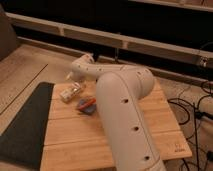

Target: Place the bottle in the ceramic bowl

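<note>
The bottle (71,92) is small and whitish-cream and lies on its side on the wooden table (150,120), near its far left part. My gripper (69,76) is at the end of the white arm (120,105), just above and behind the bottle, at the table's far left edge. I cannot see it touching the bottle. The ceramic bowl is out of view, perhaps hidden behind the arm.
A blue-and-orange object (86,105) lies on the table just right of and nearer than the bottle. A dark rectangular mat (25,125) lies along the table's left side. Cables (195,110) lie on the floor at the right. A dark wall runs behind.
</note>
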`<state>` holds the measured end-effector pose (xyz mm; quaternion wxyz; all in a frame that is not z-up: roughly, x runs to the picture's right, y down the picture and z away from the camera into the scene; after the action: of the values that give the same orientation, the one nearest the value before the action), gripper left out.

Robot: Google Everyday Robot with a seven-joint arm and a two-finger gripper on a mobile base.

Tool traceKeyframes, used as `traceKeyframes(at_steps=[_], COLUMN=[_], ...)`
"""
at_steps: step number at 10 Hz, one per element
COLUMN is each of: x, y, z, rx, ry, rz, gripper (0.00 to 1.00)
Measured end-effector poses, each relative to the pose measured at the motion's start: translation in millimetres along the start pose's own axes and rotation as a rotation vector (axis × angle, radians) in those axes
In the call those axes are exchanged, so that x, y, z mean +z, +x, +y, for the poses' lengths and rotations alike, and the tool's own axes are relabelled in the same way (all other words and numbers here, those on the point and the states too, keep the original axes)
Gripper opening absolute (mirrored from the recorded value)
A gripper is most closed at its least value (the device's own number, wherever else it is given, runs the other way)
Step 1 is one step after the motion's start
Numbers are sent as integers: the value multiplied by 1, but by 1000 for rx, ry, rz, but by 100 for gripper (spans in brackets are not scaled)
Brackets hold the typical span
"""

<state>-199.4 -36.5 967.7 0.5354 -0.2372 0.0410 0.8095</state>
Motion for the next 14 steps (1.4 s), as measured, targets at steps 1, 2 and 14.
traceKeyframes(at_steps=[1, 2, 14], x=[6, 15, 69], y=[3, 5, -9], z=[-5, -8, 11], rx=[11, 15, -257], ry=[19, 33, -56], rz=[16, 31, 84], gripper=[65, 65, 0])
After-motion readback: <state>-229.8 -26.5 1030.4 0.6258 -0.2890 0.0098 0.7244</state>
